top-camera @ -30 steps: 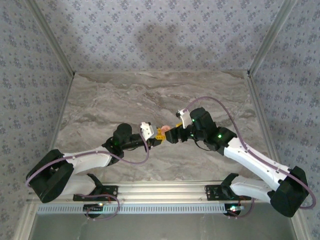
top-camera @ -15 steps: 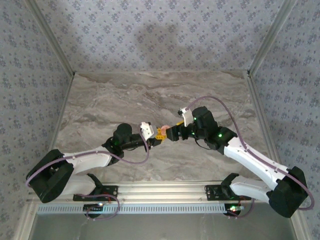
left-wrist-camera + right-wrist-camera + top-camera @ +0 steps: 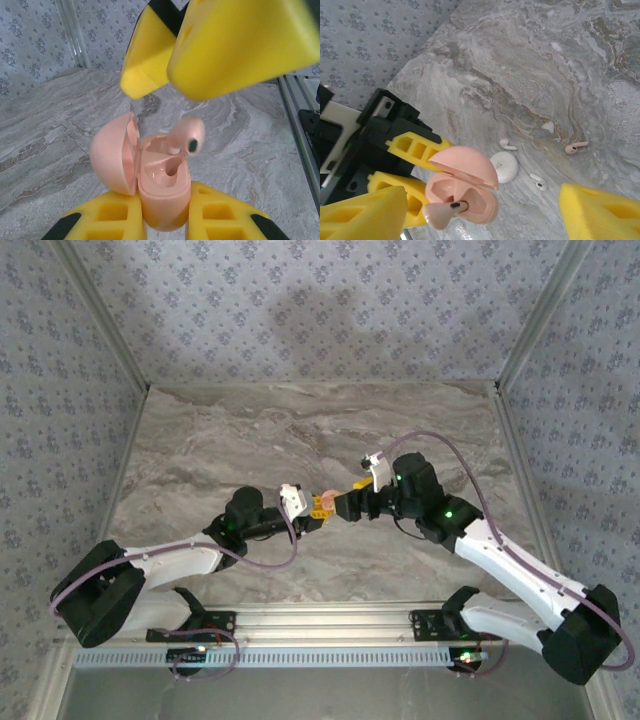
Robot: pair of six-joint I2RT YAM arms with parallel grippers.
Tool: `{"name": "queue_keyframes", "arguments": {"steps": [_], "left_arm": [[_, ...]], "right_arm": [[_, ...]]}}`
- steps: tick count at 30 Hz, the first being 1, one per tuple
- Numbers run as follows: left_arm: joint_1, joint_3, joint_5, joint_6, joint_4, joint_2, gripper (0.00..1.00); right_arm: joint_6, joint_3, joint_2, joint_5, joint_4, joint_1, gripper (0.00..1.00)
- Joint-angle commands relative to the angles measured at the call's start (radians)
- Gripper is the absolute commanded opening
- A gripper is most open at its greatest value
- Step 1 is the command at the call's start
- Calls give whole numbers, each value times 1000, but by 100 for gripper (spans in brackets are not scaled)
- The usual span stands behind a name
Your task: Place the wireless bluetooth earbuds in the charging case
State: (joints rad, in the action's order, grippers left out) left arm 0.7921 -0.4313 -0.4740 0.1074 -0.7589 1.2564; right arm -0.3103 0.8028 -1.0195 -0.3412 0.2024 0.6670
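Here's the peach-pink earbud (image 3: 189, 136), perched in the open charging case (image 3: 162, 197), tilted, its rounded head with the dark oval spot poking well above the rim. It is not sunk flush; the well beside it sits bare. The case's domed lid (image 3: 114, 152) is swung wide open to one side.

Left pincer (image 3: 165, 212) is clenched on the case, its yellow fingers (image 3: 117, 215) pressing the lower shell from both sides and holding it up off the desk (image 3: 530, 60). Solid grip there.

Right pincer (image 3: 482, 196) is released, its yellow fingers (image 3: 362, 215) spread wide either side of the case with nothing clamped between them. From the left wrist camera those same fingers hang just above the earbud, close to its head; whether one touches it, I cannot tell.

Down on the marble desk below, seen from the right wrist: a loose pink earbud (image 3: 575, 147) lying on its side, well apart from the case. Nearer in, a white earbud (image 3: 507, 145) just beside a round white disc (image 3: 504, 166), and a second white earbud (image 3: 538, 183) on the disc's other side. A small white bit (image 3: 547, 127) lies between the pink one and the disc; too small to make out.

From the overhead camera, the two arms meet nose to nose at mid-desk, the case between them, patterned walls (image 3: 300, 310) all round.
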Motion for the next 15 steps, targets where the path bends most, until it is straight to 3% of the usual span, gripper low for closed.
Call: {"name": "queue_keyframes", "arguments": {"steps": [1,15], "left_arm": [[3,-14,8,15,-18,-20,12],[3,-12,19,12,-16,-25,12]], "right_arm": [[-3,26,28,-13,29,9,81],[19,62,-22,156,127,73,81]]}}
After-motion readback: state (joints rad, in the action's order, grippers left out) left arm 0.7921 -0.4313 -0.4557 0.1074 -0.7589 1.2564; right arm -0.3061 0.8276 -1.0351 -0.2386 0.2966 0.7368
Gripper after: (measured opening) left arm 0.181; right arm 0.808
